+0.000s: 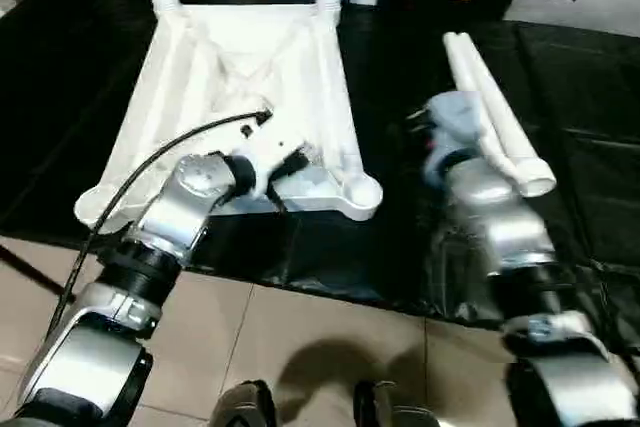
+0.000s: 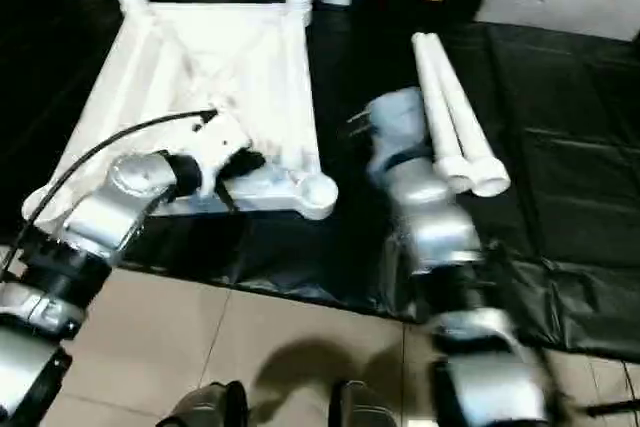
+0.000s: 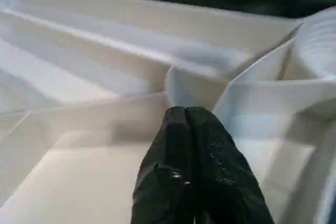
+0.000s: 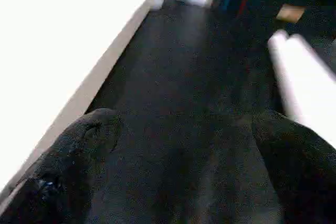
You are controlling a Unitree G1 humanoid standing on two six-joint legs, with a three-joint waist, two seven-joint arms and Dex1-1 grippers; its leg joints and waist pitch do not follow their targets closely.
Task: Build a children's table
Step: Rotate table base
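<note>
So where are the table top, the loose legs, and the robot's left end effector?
Table top [image 1: 200, 77]: left eye view, on its ribbed underside.
Loose legs [image 1: 490, 107]: left eye view, mid-length of the pair lying on the black sheet.
Left end effector [image 3: 185, 116]: left wrist view, at its closed fingertips.

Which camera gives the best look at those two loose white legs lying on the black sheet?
The left eye view: both loose legs lie whole, side by side, beside the right arm. The right eye view shows them much the same. The right wrist view catches a blurred stretch past the open right tool.
</note>
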